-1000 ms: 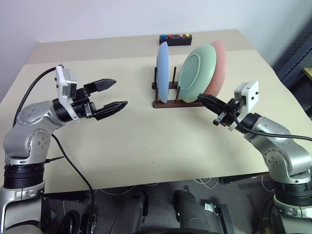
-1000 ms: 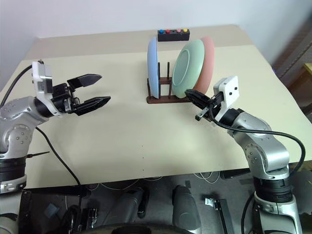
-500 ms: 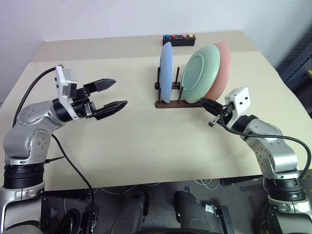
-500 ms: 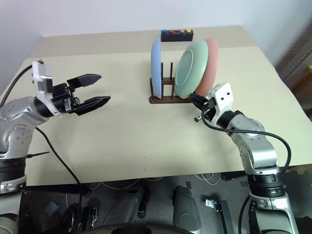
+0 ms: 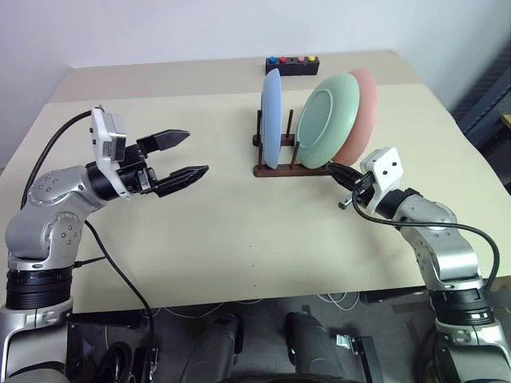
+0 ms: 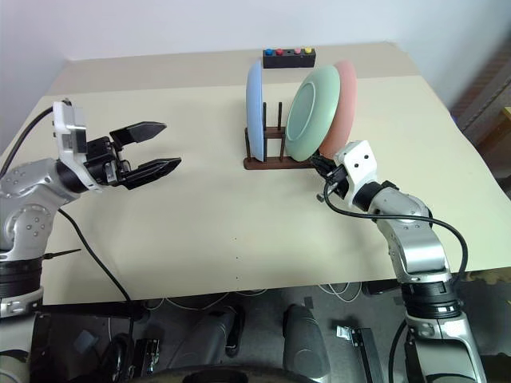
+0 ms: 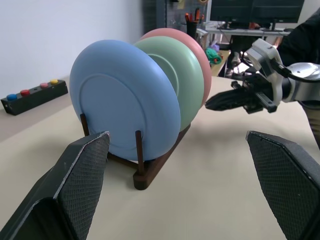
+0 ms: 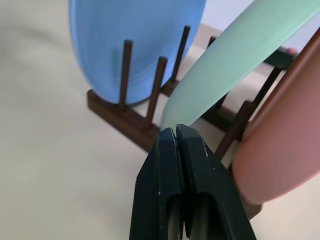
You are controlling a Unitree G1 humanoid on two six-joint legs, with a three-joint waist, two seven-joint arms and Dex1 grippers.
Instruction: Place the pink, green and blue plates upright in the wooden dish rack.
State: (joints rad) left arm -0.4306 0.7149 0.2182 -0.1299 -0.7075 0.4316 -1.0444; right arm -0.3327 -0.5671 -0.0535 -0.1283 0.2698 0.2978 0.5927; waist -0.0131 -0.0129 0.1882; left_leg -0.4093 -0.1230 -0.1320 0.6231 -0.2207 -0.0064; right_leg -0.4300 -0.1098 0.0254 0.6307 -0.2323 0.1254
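All three plates stand in the wooden dish rack (image 5: 275, 167): blue plate (image 5: 270, 120) at its left end, green plate (image 5: 326, 121) leaning, pink plate (image 5: 361, 116) at its right end. My right gripper (image 5: 334, 171), pressed shut and empty, points at the rack's right end beneath the green plate. My left gripper (image 5: 180, 155) gapes wide, holding nothing, well left of the rack.

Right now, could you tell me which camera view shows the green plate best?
The left eye view: the green plate shows its whole face, leaning in the wooden dish rack. The left wrist view shows it partly hidden behind the blue plate; the right wrist view catches its edge.
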